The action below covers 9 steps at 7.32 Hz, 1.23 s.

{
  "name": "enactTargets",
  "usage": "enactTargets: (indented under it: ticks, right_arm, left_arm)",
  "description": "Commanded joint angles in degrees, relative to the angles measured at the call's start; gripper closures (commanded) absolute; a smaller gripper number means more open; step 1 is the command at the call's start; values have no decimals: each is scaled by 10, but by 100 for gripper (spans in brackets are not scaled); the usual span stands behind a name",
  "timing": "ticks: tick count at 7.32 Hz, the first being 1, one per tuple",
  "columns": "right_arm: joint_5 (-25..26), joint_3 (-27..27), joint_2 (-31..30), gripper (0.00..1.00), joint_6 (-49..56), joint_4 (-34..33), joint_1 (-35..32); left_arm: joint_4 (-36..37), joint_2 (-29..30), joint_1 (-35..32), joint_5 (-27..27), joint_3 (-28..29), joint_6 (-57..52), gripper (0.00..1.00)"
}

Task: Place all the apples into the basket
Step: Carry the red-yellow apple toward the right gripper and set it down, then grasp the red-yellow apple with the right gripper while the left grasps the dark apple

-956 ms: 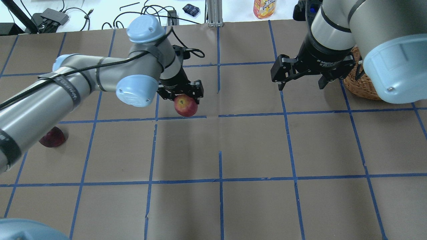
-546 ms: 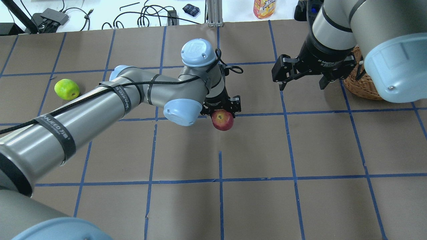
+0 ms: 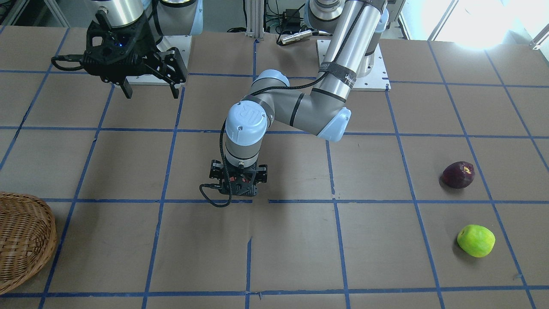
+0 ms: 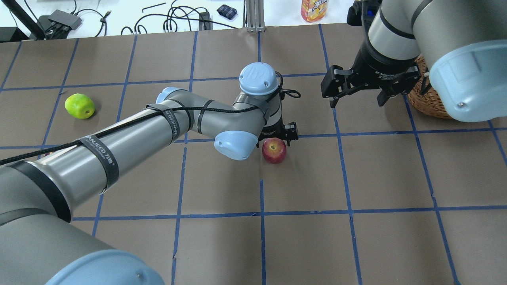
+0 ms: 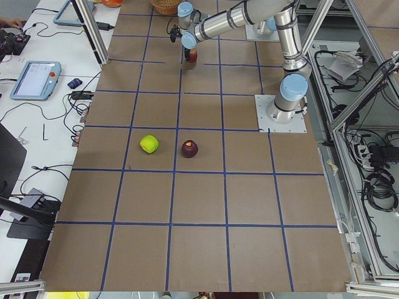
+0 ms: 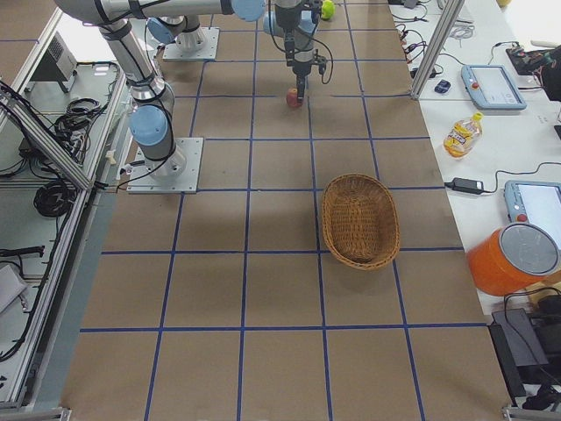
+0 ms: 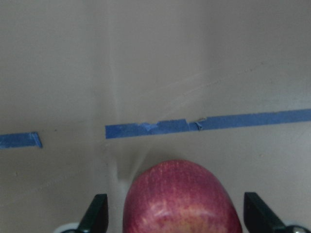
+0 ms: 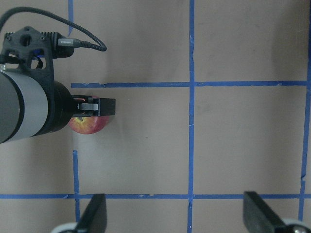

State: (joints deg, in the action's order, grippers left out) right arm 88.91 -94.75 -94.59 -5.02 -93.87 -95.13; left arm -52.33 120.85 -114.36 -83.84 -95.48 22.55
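Observation:
The red apple point(image 4: 274, 150) rests on the table near the middle, and also shows in the right wrist view point(image 8: 89, 125). My left gripper point(image 4: 279, 138) stands over it, open, with a finger on each side. In the left wrist view the red apple point(image 7: 182, 199) sits between the spread fingers point(image 7: 96, 213) with a small gap. My right gripper point(image 4: 358, 97) hangs open and empty to the right, beside the wicker basket point(image 4: 429, 101). The yellow-green apple point(image 4: 79, 106) lies far left. The dark purple apple point(image 3: 458, 174) lies near it, hidden by my left arm in the overhead view.
The table is brown paper with a blue tape grid point(image 4: 261, 213). A juice bottle point(image 4: 313, 10), cables and tablets lie off the far table edge. My left arm stretches across the table's left half.
My left arm has swung to the right and lowered the red apple onto the table. Its fingers now stand apart from the apple. The right arm has barely moved.

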Motion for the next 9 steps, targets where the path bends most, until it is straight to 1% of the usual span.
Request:
enactTargets:
  ticks: [1,2,3,4,5,6,7,8,9]
  right_arm:
    - [0,0,26,0,-1,-23,-4]
    - [0,-5,46,0,0,-36,-10]
    - [0,-24,68,0,-4,-79,-28]
    - [6,-62,101,0,-13,-166,-56]
    - [10,-105,137,0,-44,-277,-87]
    - [10,-125,165,0,-64,-327,-112]
    - [9,-125,196,0,-122,-341,-128]
    - [24,-130,229,0,-131,-396,-142]
    - [59,-130,251,0,-134,-412,-152]
  left_arm:
    - [-66,-31,57,0,26,-42,0]
    - [-116,-50,107,-51,18,-160,0]
    - [-144,-67,164,-102,15,-240,0]
    - [-148,-85,231,-160,11,-323,0]
    - [-146,-95,304,-191,1,-414,0]
    - [-146,-99,378,-192,-13,-484,0]
    - [-132,-98,432,-189,-27,-604,0]
    - [-126,-100,480,-186,-30,-642,0]
    - [-126,-100,537,-167,-26,-677,0]
